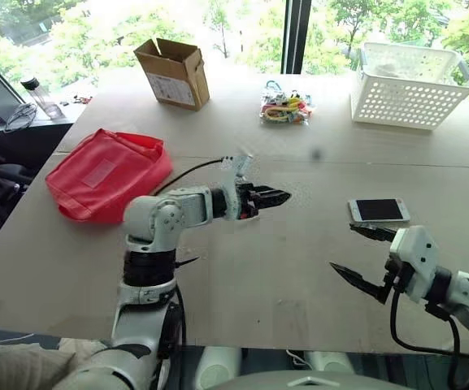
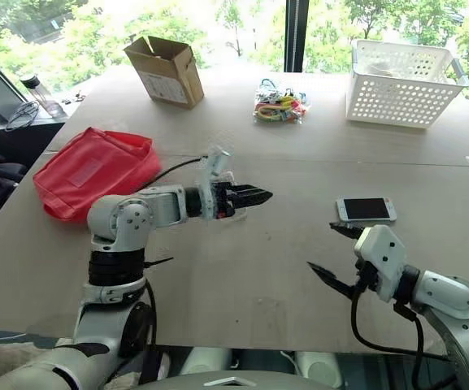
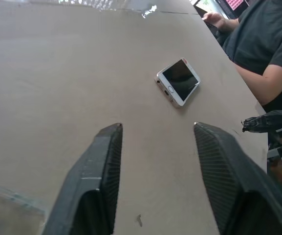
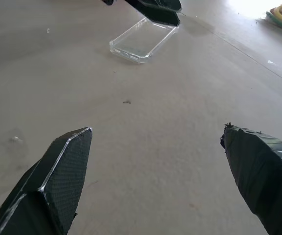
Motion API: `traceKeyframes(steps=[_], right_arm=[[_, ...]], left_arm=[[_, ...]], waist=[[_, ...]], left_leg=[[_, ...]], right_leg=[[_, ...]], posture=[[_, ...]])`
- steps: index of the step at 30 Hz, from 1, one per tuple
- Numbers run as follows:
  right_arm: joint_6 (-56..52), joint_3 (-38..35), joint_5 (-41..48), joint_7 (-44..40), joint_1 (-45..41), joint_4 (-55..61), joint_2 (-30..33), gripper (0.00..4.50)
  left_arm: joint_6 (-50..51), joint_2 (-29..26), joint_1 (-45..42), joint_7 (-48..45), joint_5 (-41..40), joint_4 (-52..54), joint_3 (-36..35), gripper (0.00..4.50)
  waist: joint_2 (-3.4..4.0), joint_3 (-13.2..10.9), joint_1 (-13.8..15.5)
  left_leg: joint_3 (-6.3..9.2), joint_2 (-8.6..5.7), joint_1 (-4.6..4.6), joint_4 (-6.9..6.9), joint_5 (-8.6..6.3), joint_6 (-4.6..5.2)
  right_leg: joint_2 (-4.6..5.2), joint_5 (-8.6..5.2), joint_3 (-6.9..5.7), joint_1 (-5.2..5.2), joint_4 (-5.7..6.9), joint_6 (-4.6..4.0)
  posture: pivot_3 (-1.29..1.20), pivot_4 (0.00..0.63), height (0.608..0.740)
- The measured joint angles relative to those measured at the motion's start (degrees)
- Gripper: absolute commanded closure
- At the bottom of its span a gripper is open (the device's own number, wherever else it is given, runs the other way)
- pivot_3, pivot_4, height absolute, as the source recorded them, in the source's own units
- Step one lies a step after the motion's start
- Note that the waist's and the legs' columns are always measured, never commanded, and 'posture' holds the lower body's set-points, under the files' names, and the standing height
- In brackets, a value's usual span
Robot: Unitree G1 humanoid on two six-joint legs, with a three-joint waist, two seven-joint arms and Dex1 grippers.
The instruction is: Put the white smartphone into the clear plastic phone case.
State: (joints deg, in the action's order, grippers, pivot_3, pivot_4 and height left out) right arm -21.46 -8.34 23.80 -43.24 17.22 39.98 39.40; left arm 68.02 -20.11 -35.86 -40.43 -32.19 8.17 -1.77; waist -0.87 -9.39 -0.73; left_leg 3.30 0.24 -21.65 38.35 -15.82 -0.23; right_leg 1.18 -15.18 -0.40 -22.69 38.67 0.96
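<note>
Both grippers spread, neither holding anything.
Left gripper (image 1: 268, 197) hangs over clear plastic phone case (image 4: 141, 40) on tabletop (image 1: 242, 276); white smartphone (image 1: 378, 210) lies just beyond right gripper (image 1: 362, 258). Risk: the thin see-through case sliding or flexing under an off-centre pinch.

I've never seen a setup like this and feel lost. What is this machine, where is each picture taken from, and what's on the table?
It's a two-armed humanoid robot. The two wide pictures come from its head cameras, looking down at a table; the two close ones come from wrist cameras, looking along each arm's two-fingered tool. The left tool and right tool are open, holding nothing. A phone lies screen up near the right tool; a clear case is by the left tool's tips. Farther off: a red pouch, a box, a white basket.
</note>
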Motion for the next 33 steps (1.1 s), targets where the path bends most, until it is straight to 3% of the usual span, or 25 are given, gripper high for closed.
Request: traceKeyframes(steps=[1,3,6,8,11,17,20,23,26,32,33], right_arm=[[-0.01,0.00,0.05,0.13,0.65,0.15,-0.18,0.00],[0.00,0.02,0.07,0.40,1.93,0.36,-0.50,0.00],[0.07,0.14,0.07,0.73,1.75,0.44,-0.73,0.00],[0.14,0.34,0.00,1.28,1.47,0.48,-1.33,0.00],[0.08,0.81,-0.25,1.83,1.22,0.58,-1.54,0.00],[-0.02,0.76,-0.46,3.09,2.18,1.86,-1.63,0.00],[-0.21,0.79,-0.96,4.25,2.40,2.26,-1.94,0.00],[-0.73,0.81,-1.12,5.55,2.74,3.10,-2.63,0.00],[-0.87,0.87,-1.53,6.36,3.21,3.97,-2.86,0.00],[-1.50,2.44,-1.95,7.97,3.14,4.36,-4.04,0.00],[-1.75,3.21,-2.07,8.08,3.07,4.35,-4.14,0.00]], left_arm=[[-6.68,-4.99,-0.27,-5.15,2.29,-1.90,3.06,0.30],[-18.13,-12.32,-1.18,-15.40,5.88,-7.62,6.87,0.30],[-28.12,-15.79,-2.33,-25.88,8.48,-13.24,10.70,0.30],[-43.60,-18.80,-5.32,-36.23,14.56,-23.28,15.99,0.30],[-60.53,-17.64,-10.46,-42.37,21.68,-37.52,19.86,0.30],[-79.97,-13.53,-16.86,-45.72,29.36,-57.74,22.63,0.30],[-87.79,-11.93,-20.12,-44.61,32.78,-65.33,22.57,1.58],[-90.71,-10.87,-21.48,-44.25,33.62,-69.91,21.64,2.97],[-87.32,-10.30,-21.13,-44.86,32.67,-69.95,19.44,4.36],[-67.02,-9.53,-12.13,-46.92,26.90,-53.02,16.43,4.44],[-55.83,-9.62,-8.41,-44.17,24.77,-42.16,15.42,4.44]], waist=[[0.00,0.00,0.03],[0.02,0.00,0.15],[0.00,-0.01,0.51],[0.01,-0.01,0.66],[0.00,-0.01,1.24],[-0.02,-0.03,1.42],[-0.03,-0.02,1.36],[-0.03,-0.01,1.19],[-0.04,0.00,1.13],[-0.03,-0.02,0.17],[-0.04,-0.03,0.02]], left_leg=[[-0.04,0.00,0.02,-0.02,0.00,-0.01],[-0.07,-0.01,0.02,-0.02,0.00,0.00],[-0.09,-0.06,-0.09,0.02,-0.14,0.25],[-0.23,-0.12,-0.09,0.00,-0.15,0.27],[-0.37,-0.14,-0.16,0.02,-0.17,0.32],[-0.44,-0.13,-0.23,0.04,-0.28,0.50],[-0.47,-0.12,-0.20,0.05,-0.29,0.52],[-0.45,-0.11,-0.13,0.06,-0.29,0.53],[-0.44,-0.10,-0.11,0.09,-0.29,0.53],[-0.14,0.06,-0.19,0.10,-0.29,0.53],[-0.07,0.06,-0.21,0.11,-0.29,0.52]], right_leg=[[0.00,0.00,0.03,0.00,0.00,-0.01],[-0.01,0.00,0.05,0.00,-0.04,-0.01],[0.05,0.00,0.01,-0.01,-0.19,0.00],[0.00,0.00,0.00,-0.01,-0.24,-0.01],[-0.04,0.01,-0.08,-0.02,-0.27,-0.01],[-0.09,0.01,-0.19,-0.06,-0.31,0.00],[-0.08,0.01,-0.19,-0.06,-0.30,0.01],[-0.09,0.01,-0.15,-0.04,-0.21,0.01],[-0.10,0.01,-0.16,-0.04,-0.12,0.02],[-0.06,0.00,-0.03,-0.07,-0.13,0.02],[-0.04,0.00,-0.02,-0.08,-0.12,0.02]], posture=[[0.00,0.150,0.740],[0.00,0.150,0.740],[0.00,0.150,0.740],[0.00,0.150,0.740],[0.00,0.150,0.740],[0.00,0.150,0.740],[0.00,0.150,0.740],[0.00,0.150,0.740],[0.00,0.150,0.740],[0.00,0.150,0.740],[0.00,0.150,0.740]])
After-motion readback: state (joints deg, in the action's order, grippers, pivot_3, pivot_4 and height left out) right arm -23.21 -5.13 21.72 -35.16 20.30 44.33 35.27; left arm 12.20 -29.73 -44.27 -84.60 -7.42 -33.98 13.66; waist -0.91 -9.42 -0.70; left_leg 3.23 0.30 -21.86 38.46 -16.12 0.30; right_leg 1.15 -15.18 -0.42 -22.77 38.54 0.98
